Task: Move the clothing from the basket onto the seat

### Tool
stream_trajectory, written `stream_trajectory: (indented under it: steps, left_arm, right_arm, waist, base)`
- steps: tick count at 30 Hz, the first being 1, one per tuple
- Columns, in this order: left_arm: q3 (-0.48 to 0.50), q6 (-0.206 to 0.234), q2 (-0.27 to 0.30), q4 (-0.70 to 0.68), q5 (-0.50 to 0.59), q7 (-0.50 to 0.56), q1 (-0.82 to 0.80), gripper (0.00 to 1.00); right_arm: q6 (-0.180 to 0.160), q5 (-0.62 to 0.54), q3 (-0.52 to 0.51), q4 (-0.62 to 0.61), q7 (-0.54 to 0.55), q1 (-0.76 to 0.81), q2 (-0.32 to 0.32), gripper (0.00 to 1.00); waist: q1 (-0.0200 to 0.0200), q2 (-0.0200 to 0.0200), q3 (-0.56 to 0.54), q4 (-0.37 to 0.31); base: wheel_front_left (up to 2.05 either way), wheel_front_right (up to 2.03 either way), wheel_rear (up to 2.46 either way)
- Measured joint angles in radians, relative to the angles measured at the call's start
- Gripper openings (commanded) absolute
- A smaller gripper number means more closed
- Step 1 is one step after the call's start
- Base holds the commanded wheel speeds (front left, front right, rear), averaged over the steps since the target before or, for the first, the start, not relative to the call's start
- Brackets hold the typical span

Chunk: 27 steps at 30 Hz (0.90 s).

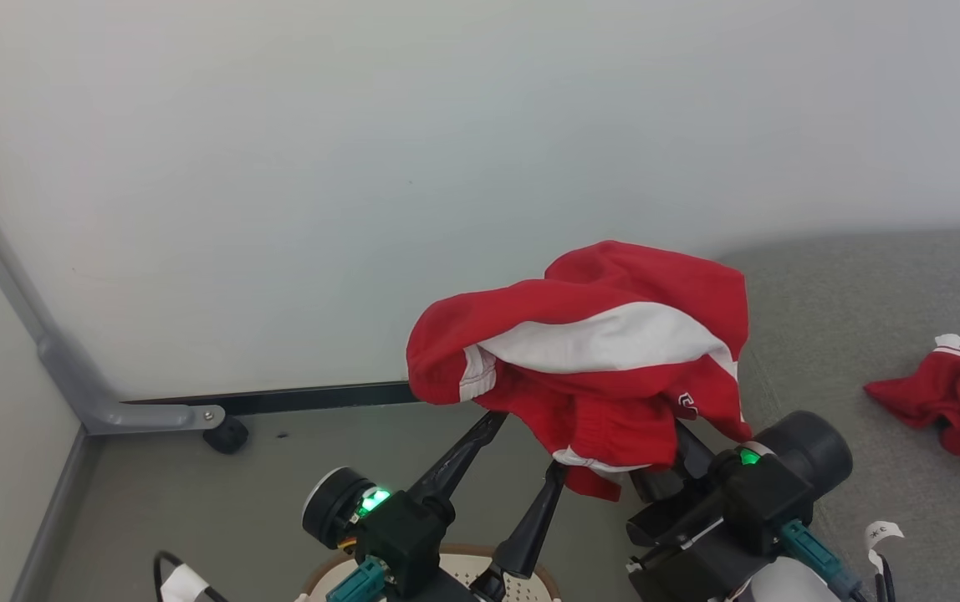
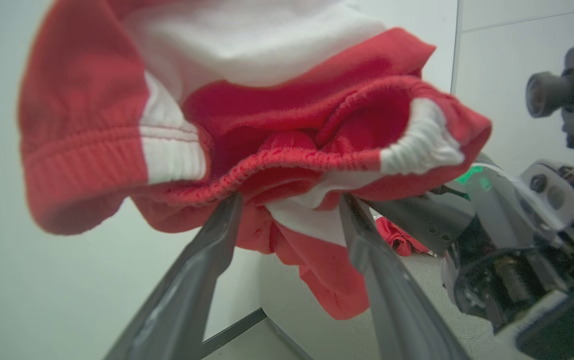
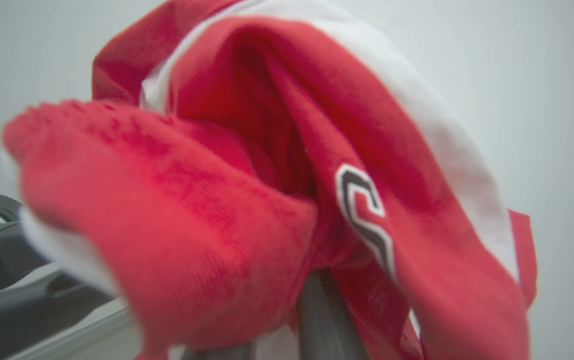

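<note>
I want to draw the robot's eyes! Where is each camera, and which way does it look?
Head view: on the head, looking forward and down at the red garment, the seat, the left end effector and the right end effector.
Left wrist view: on the left wrist, looking along its own spread fingers at the garment.
Right wrist view: on the right wrist, looking along its closed fingers into the garment.
Both wrist views share the red garment.

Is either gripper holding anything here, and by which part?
The right gripper has its jaws shut on the bright red-and-white fabric garment, at its bunched lower folds beside the logo. The left gripper has its jaws open beneath it.
</note>
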Motion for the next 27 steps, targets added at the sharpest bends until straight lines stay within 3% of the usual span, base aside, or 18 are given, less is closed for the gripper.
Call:
stream_trajectory:
  steps: [27]
  left_arm:
    - [0.011, 0.0, 0.058, 0.121, 0.049, 0.0, 0.029, 1.0]
  right_arm:
    - [-0.013, -0.003, -0.117, -0.058, 0.0, 0.023, -0.065, 0.0]
  waist:
    - [0.0, 0.0, 0.004, -0.004]
  base:
    - [0.0, 0.0, 0.0]
